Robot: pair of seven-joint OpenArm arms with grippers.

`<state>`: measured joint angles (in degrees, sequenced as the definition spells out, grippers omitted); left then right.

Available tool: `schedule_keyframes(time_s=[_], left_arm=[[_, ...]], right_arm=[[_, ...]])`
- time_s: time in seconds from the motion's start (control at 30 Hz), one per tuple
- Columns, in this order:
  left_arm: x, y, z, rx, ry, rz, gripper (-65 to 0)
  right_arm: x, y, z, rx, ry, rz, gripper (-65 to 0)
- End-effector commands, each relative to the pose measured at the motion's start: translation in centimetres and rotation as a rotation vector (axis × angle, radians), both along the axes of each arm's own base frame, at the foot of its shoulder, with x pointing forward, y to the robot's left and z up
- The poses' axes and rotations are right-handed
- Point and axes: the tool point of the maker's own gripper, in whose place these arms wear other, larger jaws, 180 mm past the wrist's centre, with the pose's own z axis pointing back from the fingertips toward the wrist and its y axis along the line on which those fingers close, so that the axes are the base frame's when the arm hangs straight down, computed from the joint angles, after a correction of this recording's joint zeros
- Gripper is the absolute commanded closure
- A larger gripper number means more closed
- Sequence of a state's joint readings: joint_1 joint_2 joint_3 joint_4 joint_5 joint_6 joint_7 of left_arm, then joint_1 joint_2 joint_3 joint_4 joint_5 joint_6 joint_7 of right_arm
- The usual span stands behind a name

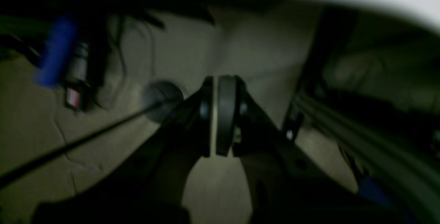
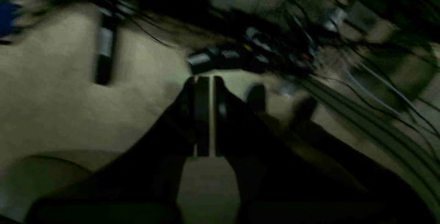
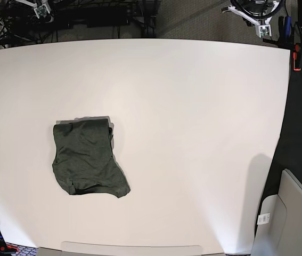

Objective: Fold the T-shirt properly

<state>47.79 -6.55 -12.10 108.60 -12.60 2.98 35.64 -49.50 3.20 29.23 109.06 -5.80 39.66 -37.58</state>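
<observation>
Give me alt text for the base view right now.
A dark olive-green T-shirt, folded into a compact, slightly uneven bundle, lies on the left half of a white table. No robot arm or hand appears over the table; cables and equipment line the far edge.

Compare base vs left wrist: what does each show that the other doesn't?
Base only: the folded T-shirt lying on the white table, on that view's left half, with no arm over it. Left wrist only: a close view of the left tool, shut and holding nothing, above a dim, blurry floor with cables. Shared: the left tool, some floor and the table, seen as a white strip at the wrist view's top right.
</observation>
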Motion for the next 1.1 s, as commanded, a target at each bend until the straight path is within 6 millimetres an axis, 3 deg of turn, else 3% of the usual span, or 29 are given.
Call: schedule_keyframes(time_s=[0.0,0.07,0.23,0.43,0.57,0.83,0.93,1.07], left_arm=[[-0.4,0.4,-0.1,0.018,0.003,-0.003,-0.5],[-2.0,0.1,-1.9,-0.002,0.059,0.001,-0.5],[-3.7,-0.3,-5.6,-0.034,0.151,0.011,-0.5],[-3.4,-2.6,-10.1,-0.102,0.229,0.003,-0.5],[-2.8,-3.9,-12.9,-0.132,0.257,-0.006,-0.5],[-3.5,-5.2,-16.5,-0.146,0.307,-0.029,-0.5],[-4.2,-5.8,-17.8,-0.161,0.354,-0.012,-0.5],[-4.7,-6.5,-19.0,-0.18,0.395,0.008,-0.5]], right_arm=[[-0.1,0.0,-0.3,0.005,0.004,0.007,-0.1],[-0.5,-0.2,-1.8,0.011,0.035,-0.016,-0.1],[-0.9,0.6,-6.0,0.083,0.09,-0.104,-0.1],[0.4,2.9,-10.7,0.146,0.166,-0.095,-0.1],[2.0,4.7,-12.8,0.182,0.195,-0.075,-0.1],[3.4,8.5,-16.9,0.342,0.231,-0.144,-0.1],[4.2,11.1,-18.1,0.424,0.203,-0.136,-0.1],[4.8,12.7,-19.9,0.381,0.152,-0.091,-0.1]])
